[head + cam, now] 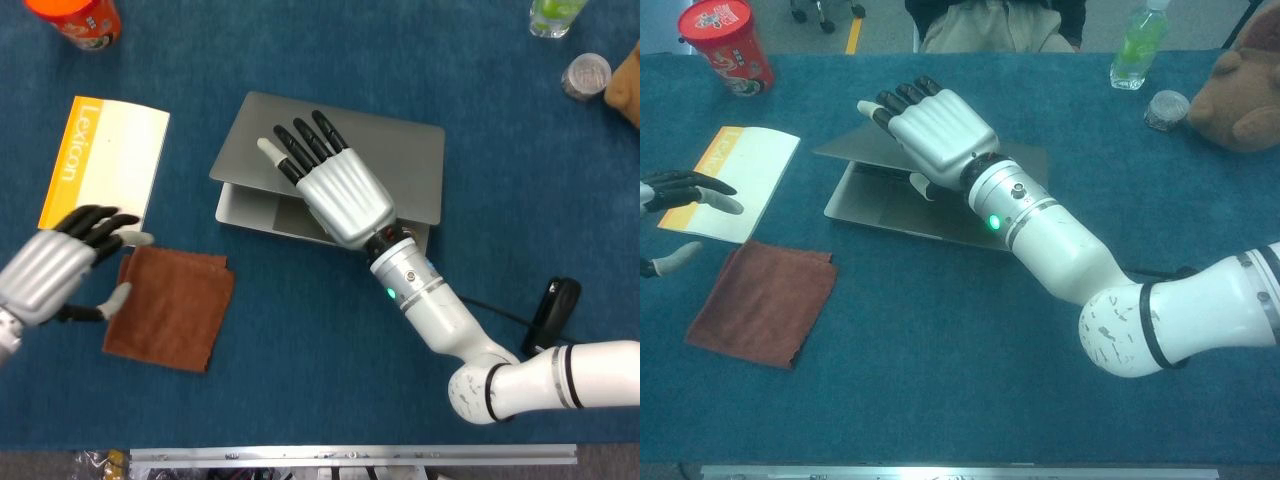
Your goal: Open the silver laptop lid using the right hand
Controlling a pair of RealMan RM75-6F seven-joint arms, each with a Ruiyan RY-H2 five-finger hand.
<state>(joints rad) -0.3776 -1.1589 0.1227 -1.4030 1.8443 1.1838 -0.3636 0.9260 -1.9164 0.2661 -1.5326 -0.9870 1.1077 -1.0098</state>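
Observation:
The silver laptop (400, 170) lies mid-table, its lid raised a little at the front edge so the base (880, 205) shows beneath. My right hand (335, 185) grips that front edge. Its fingers (902, 97) lie flat on top of the lid and the thumb (922, 185) is tucked under it. My left hand (60, 265) hovers at the far left, over the near corner of the booklet, fingers apart and holding nothing. In the chest view only the left hand's fingertips (670, 195) show.
A yellow-and-white Lexicon booklet (105, 170) and a brown cloth (170, 305) lie left of the laptop. A red cup (725, 45) stands back left. A green bottle (1137, 45), a small jar (585, 72) and a plush toy (1240, 95) are back right. A black device (553, 315) lies by my right arm.

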